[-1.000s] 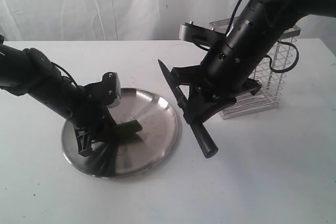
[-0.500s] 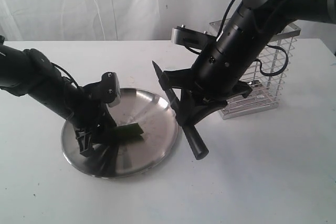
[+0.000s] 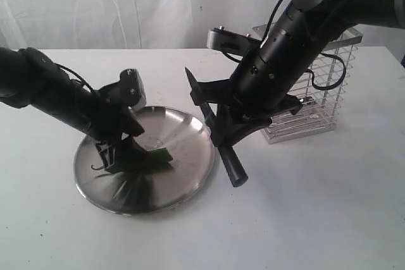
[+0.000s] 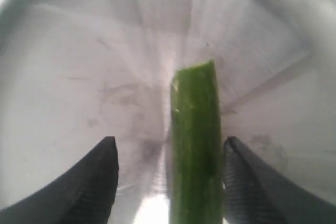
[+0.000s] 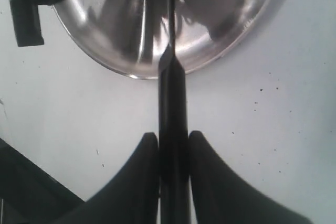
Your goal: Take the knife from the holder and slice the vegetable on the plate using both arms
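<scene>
With the right tool [image 3: 235, 132] clamped on the knife [image 3: 215, 132] beside the plate [image 3: 190, 181] and the left tool [image 4: 167, 174] spread apart around the vegetable [image 4: 195, 145], an unpinned pepper could roll under the blade.

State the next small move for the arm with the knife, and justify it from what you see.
Probably swing the right gripper, shut on the knife, left over the plate. The blade is beside the rim, not yet above the vegetable, which lies on the plate between the open left gripper's fingers.
</scene>
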`<state>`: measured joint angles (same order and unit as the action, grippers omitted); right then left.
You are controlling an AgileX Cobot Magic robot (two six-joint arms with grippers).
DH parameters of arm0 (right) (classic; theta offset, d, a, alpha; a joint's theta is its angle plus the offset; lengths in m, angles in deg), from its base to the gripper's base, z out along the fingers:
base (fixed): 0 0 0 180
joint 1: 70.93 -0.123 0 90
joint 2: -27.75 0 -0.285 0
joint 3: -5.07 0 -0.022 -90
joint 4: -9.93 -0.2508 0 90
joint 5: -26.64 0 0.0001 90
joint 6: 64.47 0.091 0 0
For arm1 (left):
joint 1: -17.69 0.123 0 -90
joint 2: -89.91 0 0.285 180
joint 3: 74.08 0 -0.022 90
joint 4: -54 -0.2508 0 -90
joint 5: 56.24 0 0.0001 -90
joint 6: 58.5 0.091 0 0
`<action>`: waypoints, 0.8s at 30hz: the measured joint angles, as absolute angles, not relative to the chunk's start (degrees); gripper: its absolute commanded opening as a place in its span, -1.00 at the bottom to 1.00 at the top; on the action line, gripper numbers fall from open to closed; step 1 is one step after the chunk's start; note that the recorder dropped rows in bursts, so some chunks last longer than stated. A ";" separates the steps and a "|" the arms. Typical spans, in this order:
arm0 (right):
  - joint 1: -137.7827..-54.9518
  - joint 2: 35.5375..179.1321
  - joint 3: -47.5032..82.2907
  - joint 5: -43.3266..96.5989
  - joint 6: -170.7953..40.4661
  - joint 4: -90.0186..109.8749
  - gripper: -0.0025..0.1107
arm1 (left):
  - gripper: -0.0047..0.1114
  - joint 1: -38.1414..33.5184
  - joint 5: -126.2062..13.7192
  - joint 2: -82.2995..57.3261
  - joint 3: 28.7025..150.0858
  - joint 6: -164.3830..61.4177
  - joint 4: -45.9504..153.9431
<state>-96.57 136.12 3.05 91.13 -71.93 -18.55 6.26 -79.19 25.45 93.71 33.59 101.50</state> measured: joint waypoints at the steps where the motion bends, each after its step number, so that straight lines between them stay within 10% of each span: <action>1: -96.57 136.12 3.05 91.13 -71.93 -18.55 -0.96 | 0.15 6.26 -78.80 24.26 93.71 34.01 102.30; 7: -98.09 137.57 3.05 91.66 -69.51 -18.55 -0.96 | 0.06 6.26 -77.56 16.65 93.71 34.80 103.41; 12: -103.24 141.04 3.05 89.68 -63.82 -18.42 -0.96 | -0.91 7.00 -75.78 11.08 93.71 30.65 107.25; 24: -114.12 143.24 3.05 81.27 -41.48 -7.28 -0.96 | -0.92 16.26 -82.85 14.65 93.71 14.42 126.46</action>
